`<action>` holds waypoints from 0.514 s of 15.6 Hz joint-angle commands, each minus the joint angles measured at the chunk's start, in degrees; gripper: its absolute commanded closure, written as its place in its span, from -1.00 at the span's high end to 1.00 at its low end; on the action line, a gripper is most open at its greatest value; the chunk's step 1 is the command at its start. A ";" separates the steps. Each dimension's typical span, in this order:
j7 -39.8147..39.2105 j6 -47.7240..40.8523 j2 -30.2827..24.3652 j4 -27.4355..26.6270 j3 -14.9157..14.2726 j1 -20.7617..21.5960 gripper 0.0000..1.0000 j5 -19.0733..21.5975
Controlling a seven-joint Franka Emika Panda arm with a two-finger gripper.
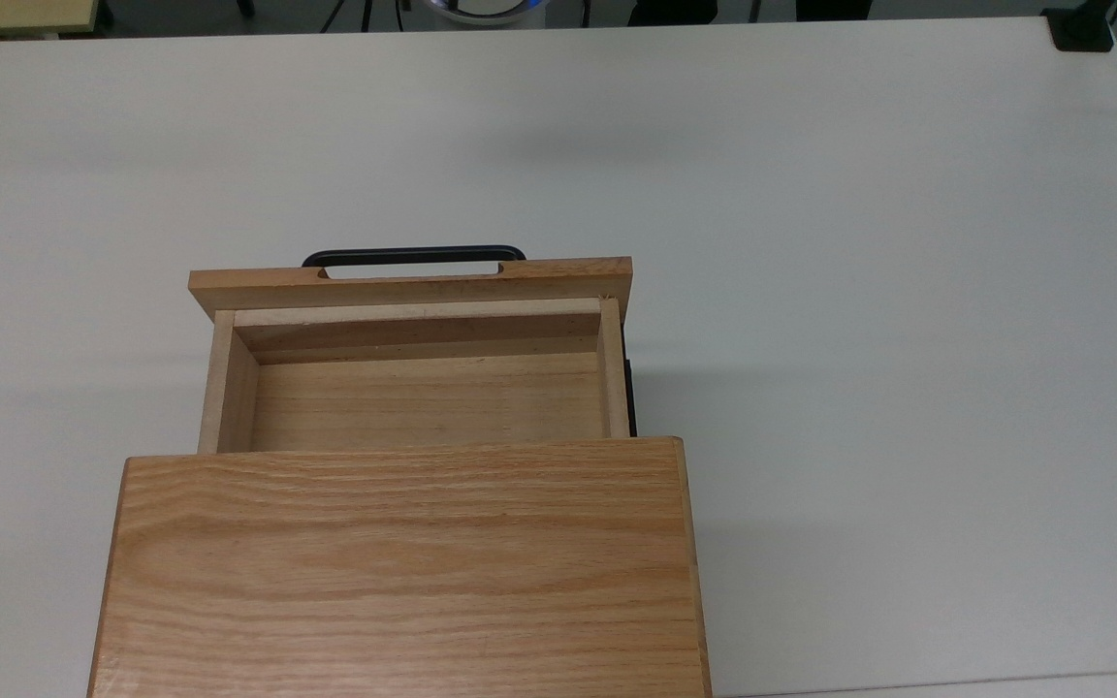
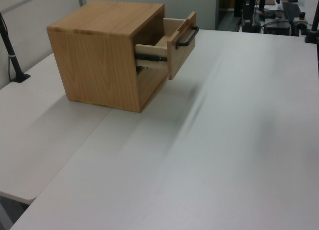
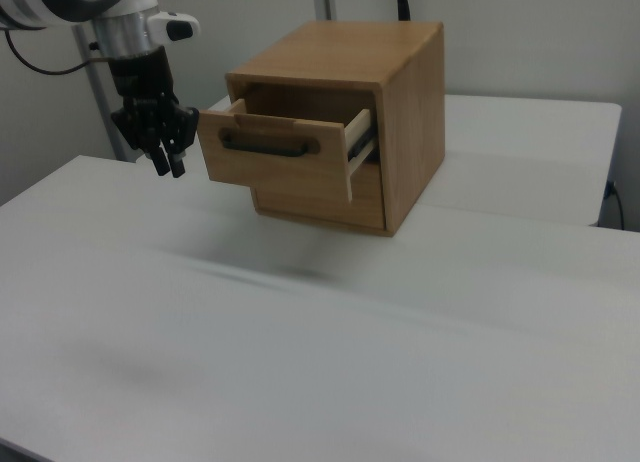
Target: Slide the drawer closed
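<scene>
Jaws [image 3: 167,164] look nearly pressed together, empty, hanging beside our drawer [image 3: 283,158], which juts half out of the cabinet [image 3: 395,112] over the counter [image 3: 300,352], so its front is free to push.

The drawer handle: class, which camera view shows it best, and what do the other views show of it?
The right view: it faces the drawer front, so the whole black handle lies across the panel. The top view shows the handle from above as a thin bar beyond the front panel. The left view shows the handle from the side, foreshortened.
</scene>
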 commanded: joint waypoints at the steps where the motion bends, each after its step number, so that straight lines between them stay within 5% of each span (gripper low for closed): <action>1: -2.31 2.59 -0.10 -0.06 -0.54 -1.59 -1.00 3.56; 8: -1.60 8.21 4.55 0.03 -0.54 -1.60 -1.00 3.65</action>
